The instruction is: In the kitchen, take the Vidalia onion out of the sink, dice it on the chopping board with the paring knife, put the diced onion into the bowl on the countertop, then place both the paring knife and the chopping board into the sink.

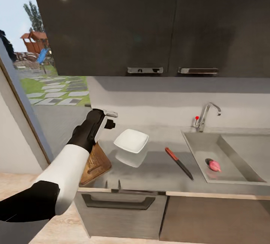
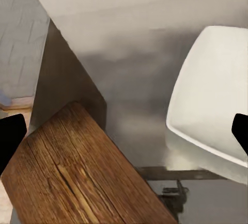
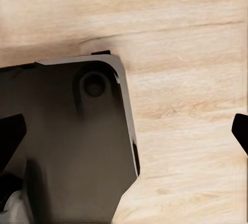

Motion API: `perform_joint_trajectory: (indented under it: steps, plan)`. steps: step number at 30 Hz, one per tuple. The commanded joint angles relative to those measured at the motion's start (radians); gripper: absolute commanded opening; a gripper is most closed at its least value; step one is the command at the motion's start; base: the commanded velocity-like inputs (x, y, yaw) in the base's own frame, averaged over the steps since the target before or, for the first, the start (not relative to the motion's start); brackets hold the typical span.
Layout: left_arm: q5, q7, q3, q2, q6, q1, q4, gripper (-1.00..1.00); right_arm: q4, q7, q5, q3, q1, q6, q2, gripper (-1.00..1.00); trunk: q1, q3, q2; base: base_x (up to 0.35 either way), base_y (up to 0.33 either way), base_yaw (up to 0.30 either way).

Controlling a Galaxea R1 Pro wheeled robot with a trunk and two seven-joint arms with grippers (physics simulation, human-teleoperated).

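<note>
Head view: task barely started, by my reading. Onion [image 1: 214,165] lies whole in the sink [image 1: 228,150], lower right of frame, by the drain. Knife [image 1: 179,163] flat on the countertop [image 1: 157,172], between bowl [image 1: 131,140] and sink, touched by nothing. Bowl looks empty, centre of frame. Board [image 1: 96,165] at the counter's left end, lower left, partly hidden behind the left arm; one corner seems to overhang the front edge. All still to do: fetch onion, dice, fill bowl, put knife and board in sink. Left gripper [image 1: 107,119] hangs above the counter, over the gap between board and bowl, left of centre. Left wrist view: dark fingertips [image 2: 10,139] sit at opposite frame edges, so jaws stand wide apart, nothing between them, touching nothing; board [image 2: 77,177] and bowl [image 2: 212,95] below. Right wrist view: right gripper [image 3: 124,136] likewise spread wide and empty, over pale wood floor [image 3: 181,79] and a dark part of the robot [image 3: 67,141].
</note>
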Motion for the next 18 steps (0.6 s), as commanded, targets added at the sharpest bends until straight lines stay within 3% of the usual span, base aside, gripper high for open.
perform_joint_trajectory:
  steps: [1, 9, 18]
  plan:
    - [-0.007, -0.003, -0.001, 0.0, 0.004, -0.001, 0.002, 1.0, 0.002, 0.0, -0.003, -0.002, -0.001, -0.004, -0.001, 1.0, 0.001, -0.004, -0.002, 0.319, 0.0, 0.0]
    - [-0.008, -0.003, -0.002, -0.001, 0.004, -0.001, 0.012, 1.0, 0.01, -0.001, -0.003, -0.003, -0.001, -0.003, -0.004, 1.0, 0.001, -0.016, -0.002, 0.294, 0.0, 0.0]
    - [-0.007, -0.003, -0.002, -0.002, 0.004, 0.0, 0.016, 1.0, 0.012, -0.003, -0.003, -0.002, -0.001, -0.003, -0.003, 1.0, 0.001, -0.031, -0.002, 0.054, 0.0, 0.0]
